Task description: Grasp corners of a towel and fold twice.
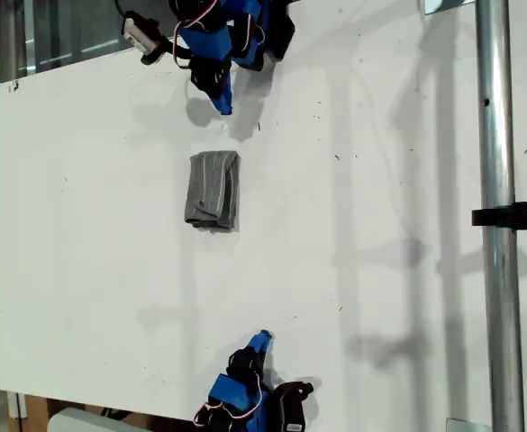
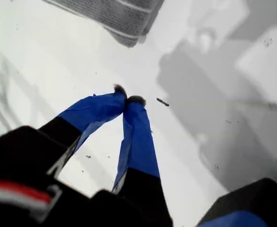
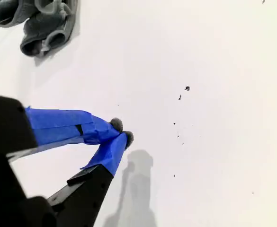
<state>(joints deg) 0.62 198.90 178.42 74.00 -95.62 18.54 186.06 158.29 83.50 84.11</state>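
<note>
The towel is looking like soft, matt grey cloth, ribbed with fine pale stripes. The table is showing smooth, faintly sheened white. At the exterior view's right, a pole is gleaming like polished metal. My first gripper is wearing matt blue tape.

The towel is lying folded into a small upright rectangle on the white table, a little left of centre and in the upper half of the exterior view. It is showing dark grey, with thin pale stripes running along its length. Its layers are bunching in soft rolls along one end, and a rounded corner is resting flat against the tabletop. Nothing is touching it.
</note>
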